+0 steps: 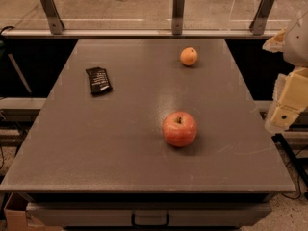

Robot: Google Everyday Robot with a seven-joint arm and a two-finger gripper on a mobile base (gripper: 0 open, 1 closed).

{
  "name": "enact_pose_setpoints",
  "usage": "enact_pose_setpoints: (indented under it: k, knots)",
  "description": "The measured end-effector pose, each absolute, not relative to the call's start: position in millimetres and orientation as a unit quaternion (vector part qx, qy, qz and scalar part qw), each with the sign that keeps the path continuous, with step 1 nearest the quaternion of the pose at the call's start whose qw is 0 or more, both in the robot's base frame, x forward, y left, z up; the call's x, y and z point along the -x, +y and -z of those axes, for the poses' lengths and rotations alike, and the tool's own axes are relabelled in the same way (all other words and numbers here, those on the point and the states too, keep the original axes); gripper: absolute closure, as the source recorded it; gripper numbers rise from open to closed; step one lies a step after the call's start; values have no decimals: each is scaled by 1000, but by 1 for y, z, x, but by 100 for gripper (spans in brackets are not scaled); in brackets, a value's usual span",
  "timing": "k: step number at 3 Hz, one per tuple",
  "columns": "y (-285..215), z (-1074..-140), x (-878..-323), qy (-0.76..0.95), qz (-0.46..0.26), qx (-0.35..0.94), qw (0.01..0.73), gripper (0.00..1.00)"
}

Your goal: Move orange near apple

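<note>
The orange is a small round fruit with a dark stem dot, sitting toward the far right part of the grey table. The apple is larger and red-pink, with a yellowish patch around its stem, and it stands near the table's middle, closer to me than the orange. The two fruits are well apart. My gripper is a pale, cream-coloured shape at the right edge of the view, beyond the table's right side, away from both fruits and holding nothing that I can see.
A black snack packet lies on the left part of the table. A rail with metal posts runs along the far edge. A drawer handle shows below the front edge.
</note>
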State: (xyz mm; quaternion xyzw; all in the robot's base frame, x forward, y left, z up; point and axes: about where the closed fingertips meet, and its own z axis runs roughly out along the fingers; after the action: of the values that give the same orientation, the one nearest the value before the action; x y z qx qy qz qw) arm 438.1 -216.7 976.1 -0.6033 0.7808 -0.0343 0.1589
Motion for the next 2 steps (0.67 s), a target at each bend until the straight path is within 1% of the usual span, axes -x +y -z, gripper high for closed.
enact_pose_setpoints:
  k: [1,2]
  knots:
    - [-217,-976,-438,781,34,603,159,0]
    - [-221,-972,-473,774,24,603,192,0]
